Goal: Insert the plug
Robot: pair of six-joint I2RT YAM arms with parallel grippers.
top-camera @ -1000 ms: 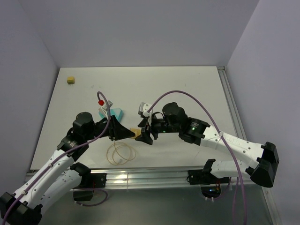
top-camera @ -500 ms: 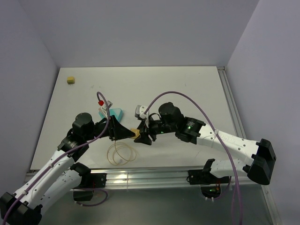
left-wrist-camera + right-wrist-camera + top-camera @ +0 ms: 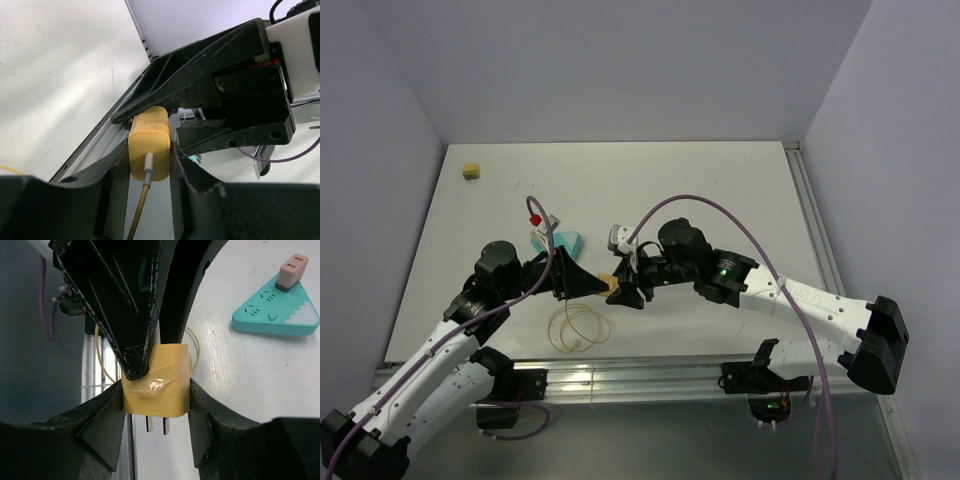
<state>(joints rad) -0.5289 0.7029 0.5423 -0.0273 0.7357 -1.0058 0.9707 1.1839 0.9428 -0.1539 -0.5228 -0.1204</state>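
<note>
Room: pale lilac walls close around a white table (image 3: 720,190); a small yellow cube (image 3: 471,171) sits far off at its back left corner.
Plug: a small yellow blocky plug (image 3: 149,142) is held clear of the table between the two arms. Its thin pale-yellow looped cable (image 3: 578,327) lies on the table below.
Left gripper (image 3: 595,283): jaws narrow, clamped on the plug at its cable end.
Right gripper (image 3: 156,402): jaws narrow, set against both flanks of the plug. The two flat metal prongs (image 3: 156,425) point back between them, toward the palm.
Socket: a teal wedge-shaped plastic block (image 3: 272,315) lies flat, well apart from the plug. A pinkish adapter (image 3: 292,271) stands in one corner of it.
Step in hand: to my eye, passing the plug from left to right.
Doing it well: the right grip should sit square and firm before the left lets go, since the clear film on the plug looks slippery. The left should back off along the cable so it does not tug the plug askew. Get the prongs clear for lining up with a free pair of slots.
</note>
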